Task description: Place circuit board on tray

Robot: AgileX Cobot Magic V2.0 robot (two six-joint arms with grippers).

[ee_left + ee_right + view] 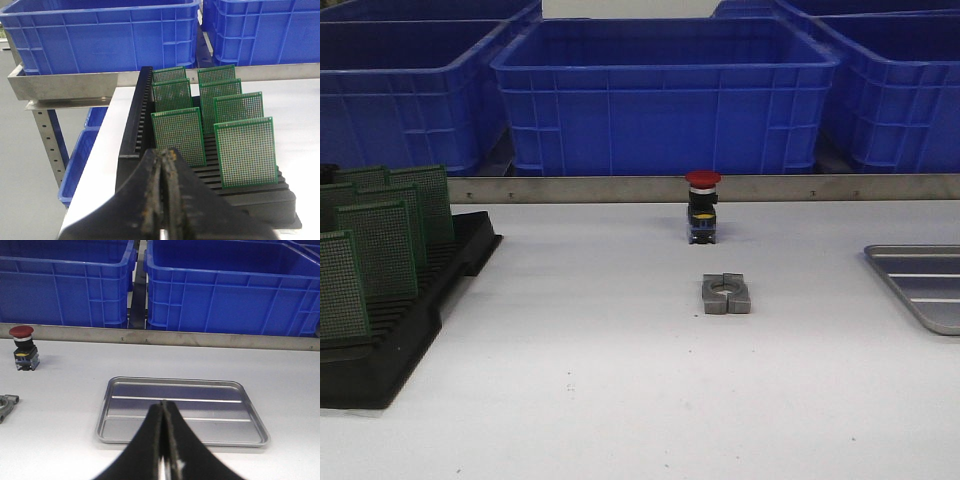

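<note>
Currently I see left gripper point(162, 200) pressed together, empty, just short of black slotted rack point(135, 130) holding circuit boards point(179, 136). Nearest board stands upright just beyond fingertips. Right gripper point(164, 440) also closed, empty, hovering at near rim of tray point(105, 415). Tray silver-grey, shallow, rounded corners, pale ribs across floor; sits on white table point(620, 400) at far right, well apart from rack at far left. Boards green, perforated. I count seven boards in left wrist view, one tray, one red-capped pushbutton point(702, 207), one grey metal clamp block point(725, 294) mid-table.
</note>
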